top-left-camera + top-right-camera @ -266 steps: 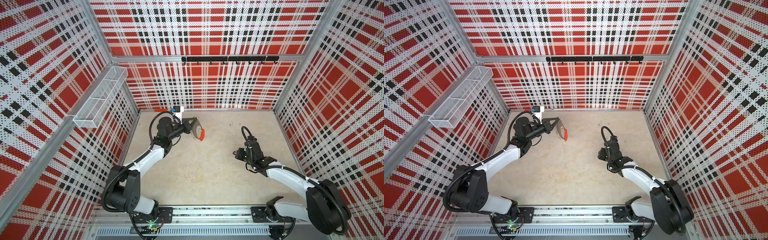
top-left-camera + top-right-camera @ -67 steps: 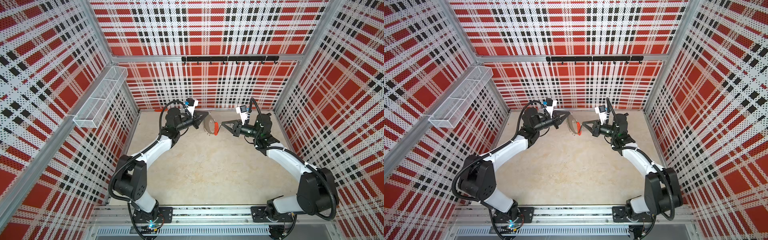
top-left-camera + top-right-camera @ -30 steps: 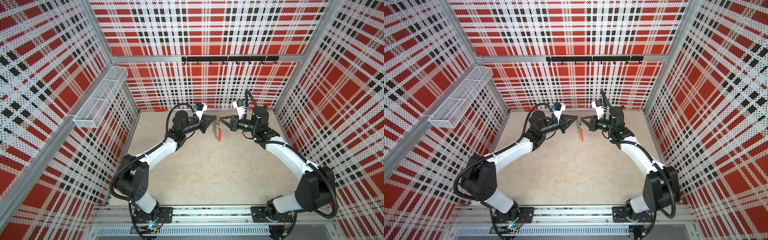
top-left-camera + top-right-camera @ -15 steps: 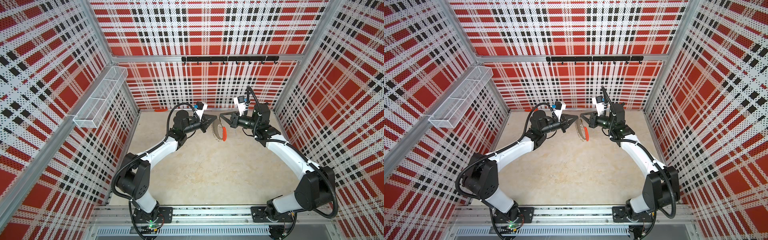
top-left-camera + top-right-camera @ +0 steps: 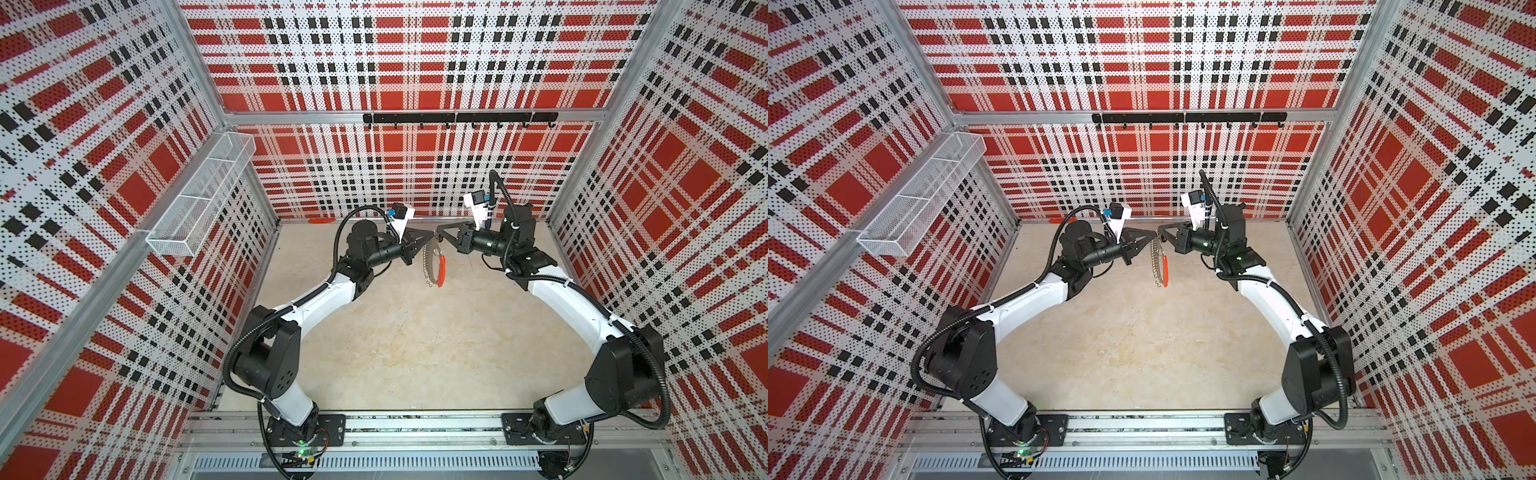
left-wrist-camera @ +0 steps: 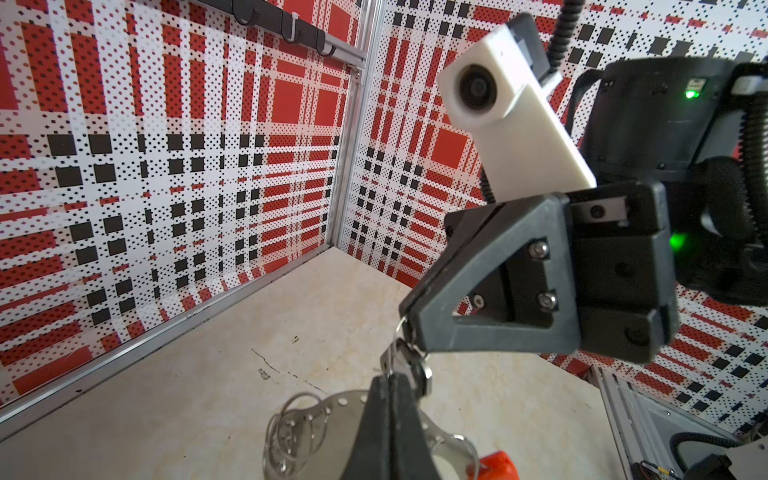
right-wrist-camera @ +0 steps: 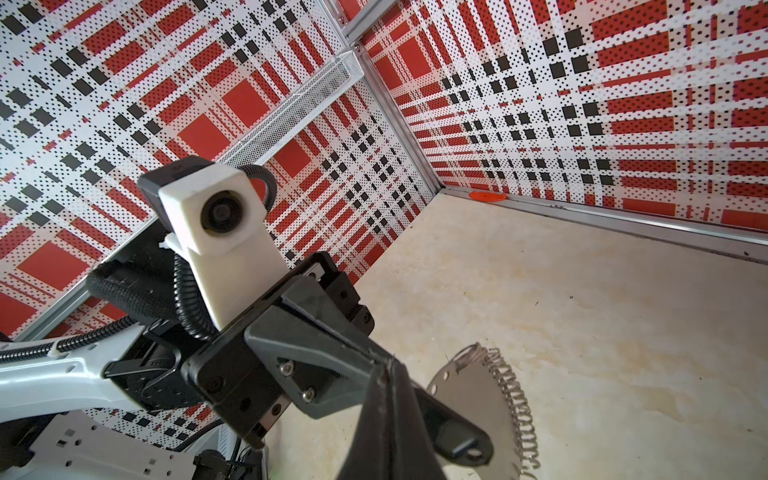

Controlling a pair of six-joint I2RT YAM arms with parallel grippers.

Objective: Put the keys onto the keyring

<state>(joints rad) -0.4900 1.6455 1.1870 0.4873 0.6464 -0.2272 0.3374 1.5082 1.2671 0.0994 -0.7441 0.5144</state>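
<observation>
While the left gripper (image 5: 427, 238) is clamping the keyring (image 5: 425, 266) aloft at upper centre of frame, the right gripper (image 5: 437, 233) is pinching the keys (image 6: 409, 357) against its top. Threading is seemingly starting; the next move calls for sliding them on.

Above the back middle of the counter (image 5: 415, 345), the left tool (image 5: 428, 239) reaches in from the left and the right tool (image 5: 439, 234) from the right, meeting tip to tip. The keyring (image 5: 443, 266) hangs from the left tool's tip, just below both tips and off the counter. The keys (image 6: 409, 365) sit between the two tips. A strip (image 5: 321, 221) lies at the counter's back edge, left of both tools. A wire basket (image 5: 199, 199) hangs on the left wall and a hook rail (image 5: 457, 117) on the back wall.
</observation>
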